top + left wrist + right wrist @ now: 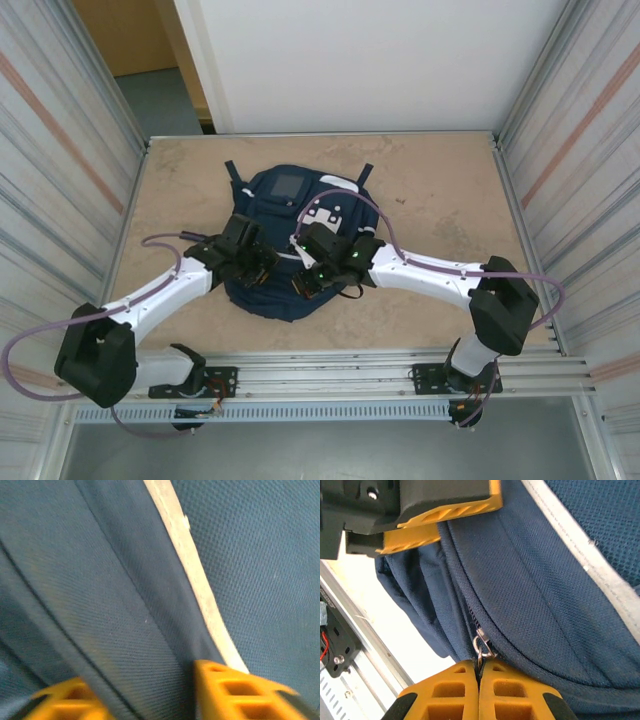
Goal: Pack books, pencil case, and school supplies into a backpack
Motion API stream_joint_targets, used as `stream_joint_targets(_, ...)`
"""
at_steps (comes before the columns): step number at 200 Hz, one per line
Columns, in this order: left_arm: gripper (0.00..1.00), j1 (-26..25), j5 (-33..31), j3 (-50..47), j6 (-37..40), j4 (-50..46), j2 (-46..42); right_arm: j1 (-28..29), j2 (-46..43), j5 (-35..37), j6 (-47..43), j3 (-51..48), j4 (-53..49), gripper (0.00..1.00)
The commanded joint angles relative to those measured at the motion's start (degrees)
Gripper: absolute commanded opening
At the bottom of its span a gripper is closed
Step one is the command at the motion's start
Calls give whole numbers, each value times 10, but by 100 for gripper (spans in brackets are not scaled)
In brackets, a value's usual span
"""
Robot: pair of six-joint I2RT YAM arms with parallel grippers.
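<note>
Navy backpack point(268, 200) overhead, right gripper point(479, 667) pinching zipper pull point(480, 644)

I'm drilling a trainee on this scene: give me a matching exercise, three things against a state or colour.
Things:
1 right gripper
2 left gripper
3 stripe

States or colours:
a pale grey
b shut on the zipper pull
c a fold of the backpack between its fingers

Pairs: 1-b, 2-c, 3-a
</note>
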Motion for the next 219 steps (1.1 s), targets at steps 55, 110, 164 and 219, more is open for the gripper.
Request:
stream_joint_targets(55,0,58,-3,23,169,-53,-27,-80,-65,55,-69,-77,-32,0)
stream_joint_targets(110,0,78,75,66,380,-80,17,-148,-76,124,-85,-108,2,6)
stream_joint_targets(164,0,32,151,90,388,-50,43,-159,-128,184,-65,-128,1,34)
stream_joint_targets(219,0,-91,128,112,367,-16,99,-190,-385,264,8,-234,25,67)
